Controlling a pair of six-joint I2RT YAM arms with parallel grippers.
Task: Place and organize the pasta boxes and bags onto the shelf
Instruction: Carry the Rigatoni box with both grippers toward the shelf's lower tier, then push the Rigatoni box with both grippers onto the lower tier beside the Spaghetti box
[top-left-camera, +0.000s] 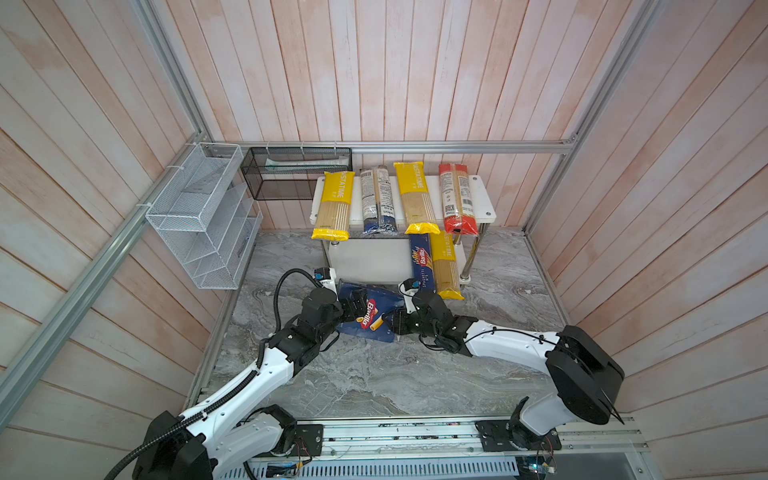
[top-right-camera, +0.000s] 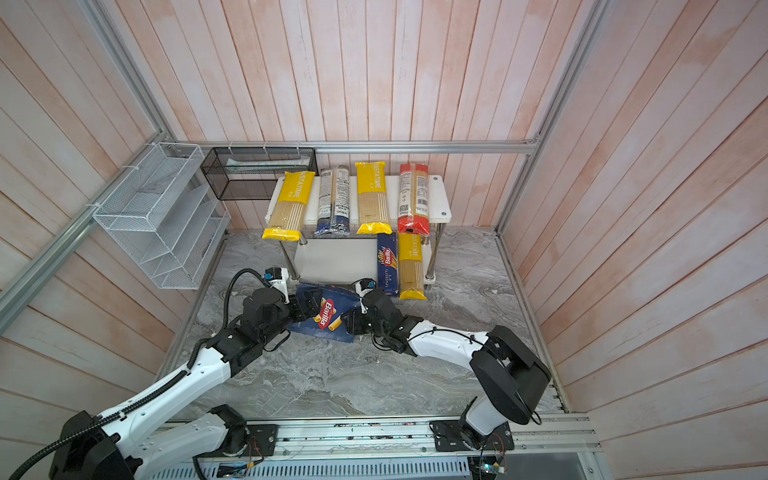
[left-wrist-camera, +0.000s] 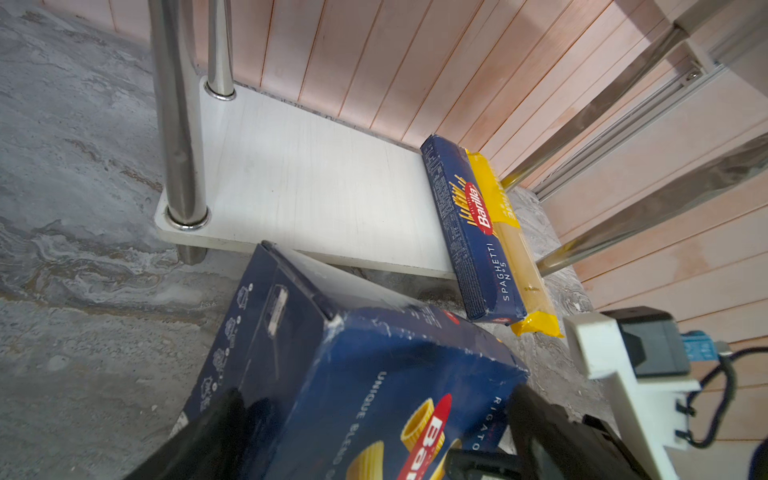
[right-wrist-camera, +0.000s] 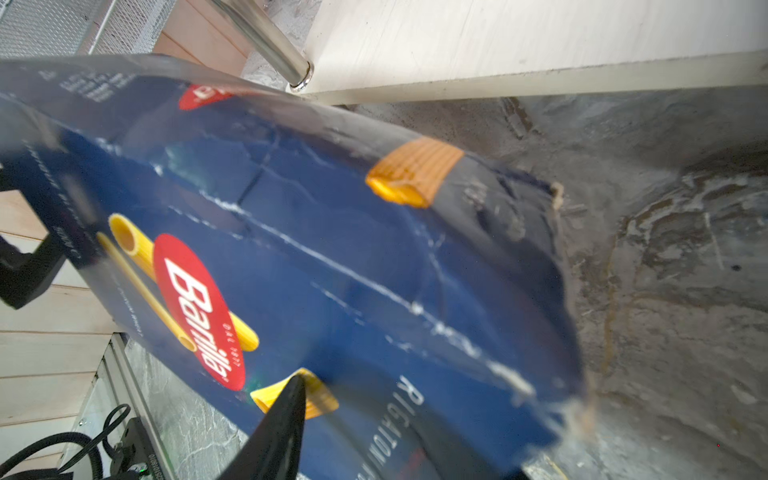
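Nearest the base, at 6 o'clock, the two arms reach in over the marble tabletop (top-left-camera: 374, 382) and meet at the middle of both top views. There the rigatoni box (top-left-camera: 368, 318) hangs tilted between them, just short of the shelf (top-left-camera: 486, 208). The left gripper (top-left-camera: 353, 305) looks to have its jaws wide open at the box's 9 o'clock edge. The right gripper (top-left-camera: 392, 323) clamps the 3 o'clock edge, with one finger (right-wrist-camera: 282, 424) lying on the printed face in the right wrist view and its partner hidden beneath. I take this for the final placement: carrying the box to the lower board (top-left-camera: 370, 259), whose left part is bare. Just past the box, at 1 o'clock, the spaghetti box (top-left-camera: 422, 262) and the lower yellow bag (top-left-camera: 446, 270) lie side by side, touching, on that board's right end. Farther off, at 12, along the shelf's top lie the left yellow bag (top-left-camera: 332, 208), blue-ended bag (top-left-camera: 378, 203), middle yellow bag (top-left-camera: 415, 199) and red-ended bag (top-left-camera: 457, 199), their near ends overhanging. The next move, I judge, calls for both arms to travel together toward 12, level the box and slide it low under those overhangs, between the chrome leg (left-wrist-camera: 178, 124) and the spaghetti box. The left wrist view and both top views show that gap plainly. Only the right wrist view shows the box's creased face and torn corner (right-wrist-camera: 557, 195). The top views alone show the upper row.
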